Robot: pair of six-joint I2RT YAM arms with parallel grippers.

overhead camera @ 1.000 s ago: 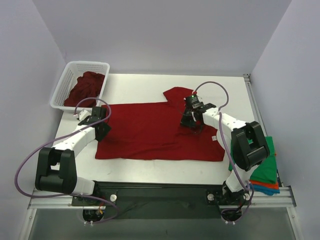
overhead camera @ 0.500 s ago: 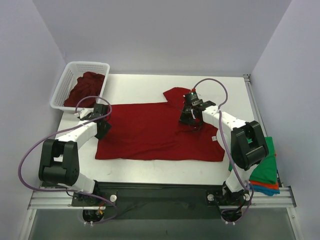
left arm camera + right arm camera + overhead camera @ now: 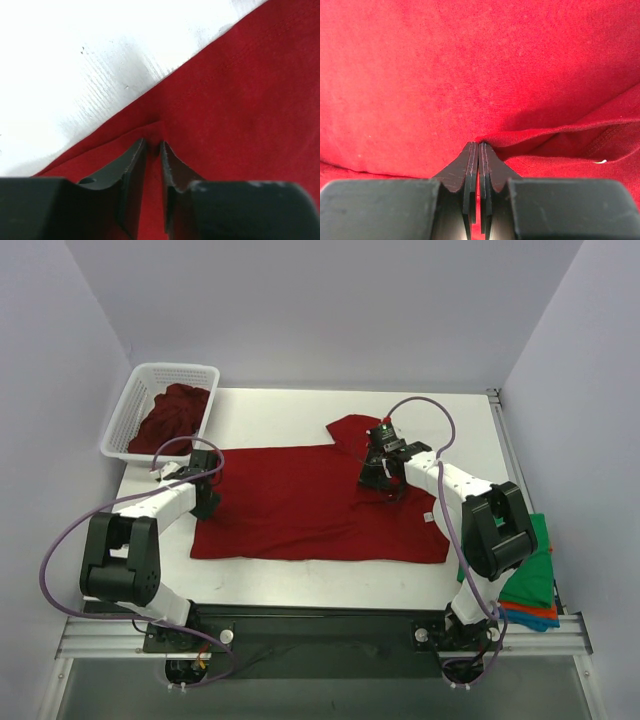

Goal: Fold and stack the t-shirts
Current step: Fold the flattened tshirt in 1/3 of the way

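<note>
**Left jaws brought onto the shirt's edge**

Within the last second the left arm (image 3: 165, 502) has been lowered slightly at the left edge of the red t-shirt (image 3: 300, 505), and the left jaws have been drawn nearly together there. The right jaws have not been moved and are kept shut on a raised fold of the same shirt. The shirt is spread flat between the two pairs of jaws, so it is judged that both holds are almost ready for a fold.

From the top view only the places of the arms can be read. In the left wrist view a small ridge of cloth is seen pinched between the tips, with white worktop just beyond. In the right wrist view a crease is seen running off to the right of the tips.
</note>
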